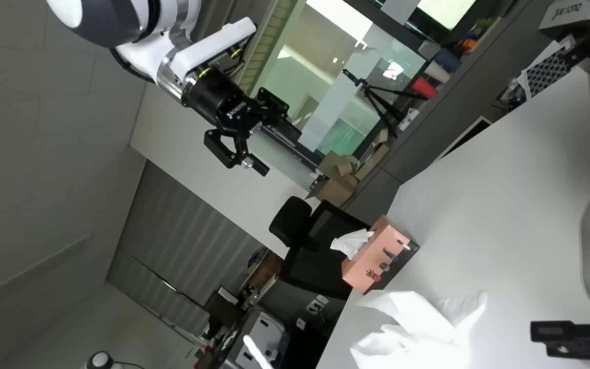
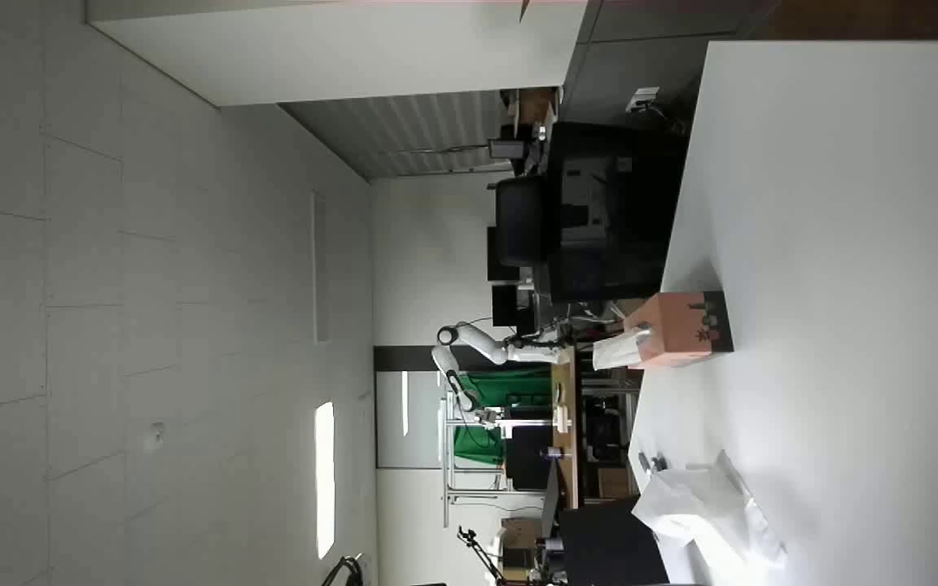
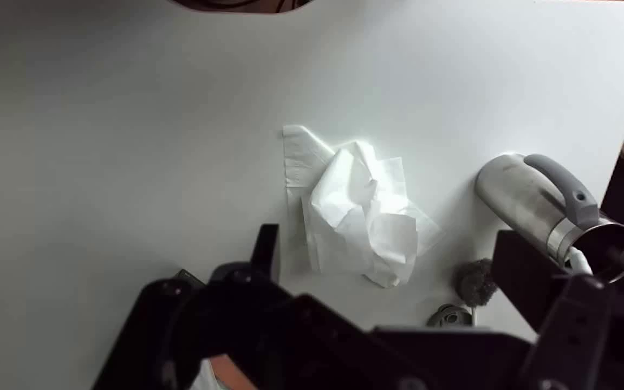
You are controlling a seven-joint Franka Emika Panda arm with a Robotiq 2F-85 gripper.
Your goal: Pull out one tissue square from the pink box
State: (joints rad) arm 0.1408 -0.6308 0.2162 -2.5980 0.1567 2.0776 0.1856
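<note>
From here, it's a robotics lab. I see other robot arms (image 2: pixel 481 343) and a tripod (image 1: pixel 365 86) well beyond my gripper (image 1: pixel 275 148).

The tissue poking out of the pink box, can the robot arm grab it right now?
Probably yes, once the gripper moves closer: it is open and empty, and the tissue sticks out of the pink box with nothing seen covering it. The crumpled tissues lie apart from the box.

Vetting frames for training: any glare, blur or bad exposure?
Wrist view: fingers nearly black, soft, apparently out of focus; both exterior views: loose tissues partly washed out; in an exterior view: ceiling light blown white, pink box faintly shadowing the table.
</note>
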